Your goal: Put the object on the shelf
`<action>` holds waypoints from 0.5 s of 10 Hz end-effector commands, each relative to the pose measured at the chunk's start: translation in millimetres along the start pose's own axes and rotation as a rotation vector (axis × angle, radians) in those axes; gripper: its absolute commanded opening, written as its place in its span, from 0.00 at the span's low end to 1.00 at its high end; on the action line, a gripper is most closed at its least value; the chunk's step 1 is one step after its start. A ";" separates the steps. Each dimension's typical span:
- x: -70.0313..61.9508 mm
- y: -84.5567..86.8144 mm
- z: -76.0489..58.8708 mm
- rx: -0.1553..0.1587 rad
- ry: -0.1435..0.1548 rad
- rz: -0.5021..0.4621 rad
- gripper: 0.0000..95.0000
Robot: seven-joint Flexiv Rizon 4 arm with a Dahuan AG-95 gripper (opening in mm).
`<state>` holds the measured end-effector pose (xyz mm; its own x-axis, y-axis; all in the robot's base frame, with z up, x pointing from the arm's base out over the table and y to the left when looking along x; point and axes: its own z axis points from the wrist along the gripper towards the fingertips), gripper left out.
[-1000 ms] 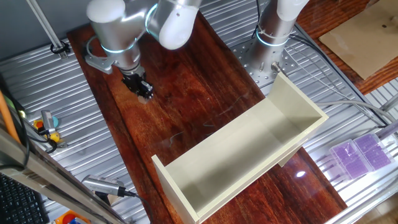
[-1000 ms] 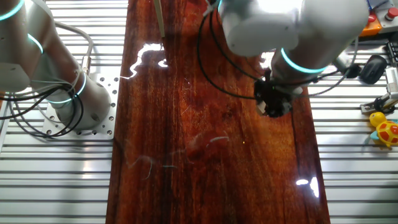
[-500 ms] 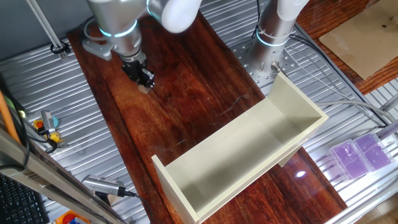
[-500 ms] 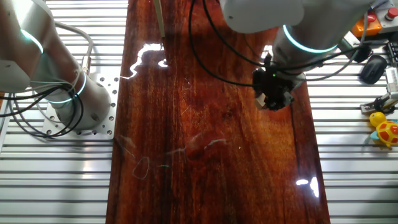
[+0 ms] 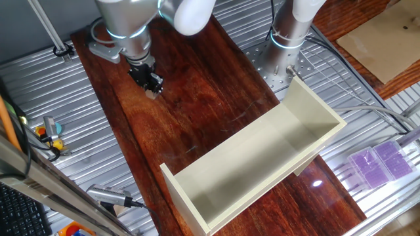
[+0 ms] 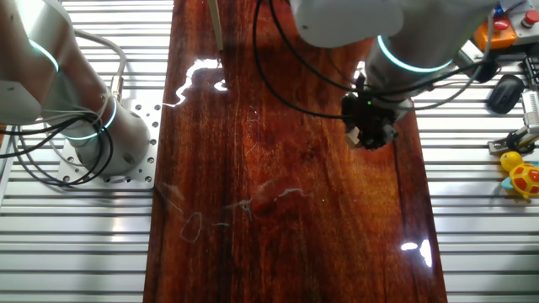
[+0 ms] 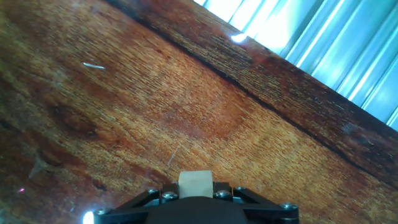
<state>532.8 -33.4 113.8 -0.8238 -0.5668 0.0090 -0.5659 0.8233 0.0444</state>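
The object, a tiny light-tan wooden cube (image 7: 194, 183), sits between my fingers at the bottom of the hand view. My gripper (image 5: 151, 87) is shut on it and holds it a little above the dark wooden tabletop near the far left corner. The cube shows as a pale speck at the fingertips in one fixed view (image 5: 153, 92). The other fixed view shows the gripper (image 6: 368, 139) near the table's right edge. The shelf (image 5: 262, 157), a long cream-white open box with upright end panels, lies on the table to the right, well apart from the gripper.
A second robot base (image 5: 289, 36) stands behind the shelf. A flat tan board (image 5: 387, 39) lies at the back right. A purple box (image 5: 380, 162) sits at the right. Tools and a yellow toy (image 6: 522, 172) lie on the ribbed metal bench around the tabletop.
My gripper rose off the tabletop with the cube in it and shifted slightly toward the far edge. Over the last half second it hardly moved.
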 end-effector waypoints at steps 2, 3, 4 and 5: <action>1.1 28.2 -61.0 -0.015 0.021 0.002 0.00; 3.7 44.7 -89.0 -0.014 0.035 0.008 0.00; 6.1 59.8 -109.0 -0.008 0.043 0.016 0.00; 8.4 77.0 -126.9 0.006 0.054 0.019 0.00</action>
<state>501.7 2.1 205.8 -0.8276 -0.5598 0.0416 -0.5581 0.8285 0.0453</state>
